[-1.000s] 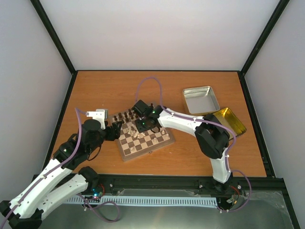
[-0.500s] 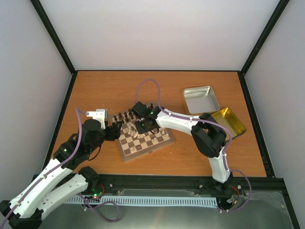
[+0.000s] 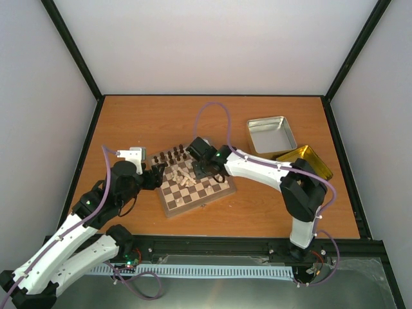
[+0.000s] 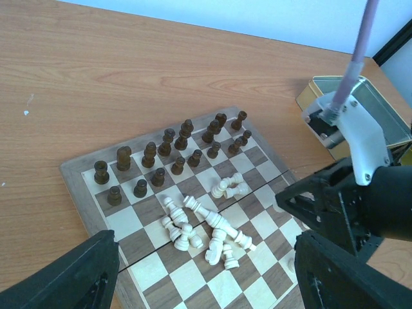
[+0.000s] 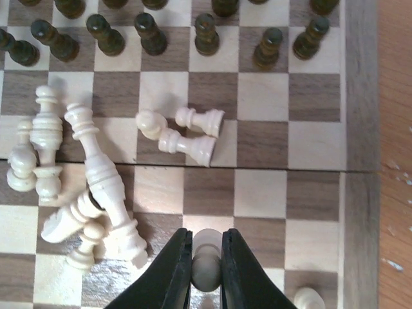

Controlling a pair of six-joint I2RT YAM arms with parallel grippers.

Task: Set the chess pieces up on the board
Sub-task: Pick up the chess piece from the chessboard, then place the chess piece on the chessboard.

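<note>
The board (image 3: 168, 209) lies left of the table's centre. A heap of pale chess pieces (image 4: 206, 225) lies toppled on its middle squares, and two pawns (image 5: 187, 135) lie apart from the heap (image 5: 90, 187). My right gripper (image 5: 206, 239) is shut on a pale pawn (image 5: 206, 267), held above the board's middle-right squares; from above it (image 3: 201, 168) hangs over the board's right half. One pale piece (image 5: 309, 299) stands near the board's corner. My left gripper (image 4: 206, 283) hovers open by the board's left edge (image 3: 154, 177), holding nothing.
Dark chessmen (image 4: 167, 151) stand in two rows on the board's far side (image 5: 206, 32). A silver tin (image 3: 271, 134) and its gold lid (image 3: 309, 164) sit on the table to the right. The right arm reaches across from the right.
My right gripper has shut on a pale pawn and shifted a little right, away from the heap. The left arm has not moved.
</note>
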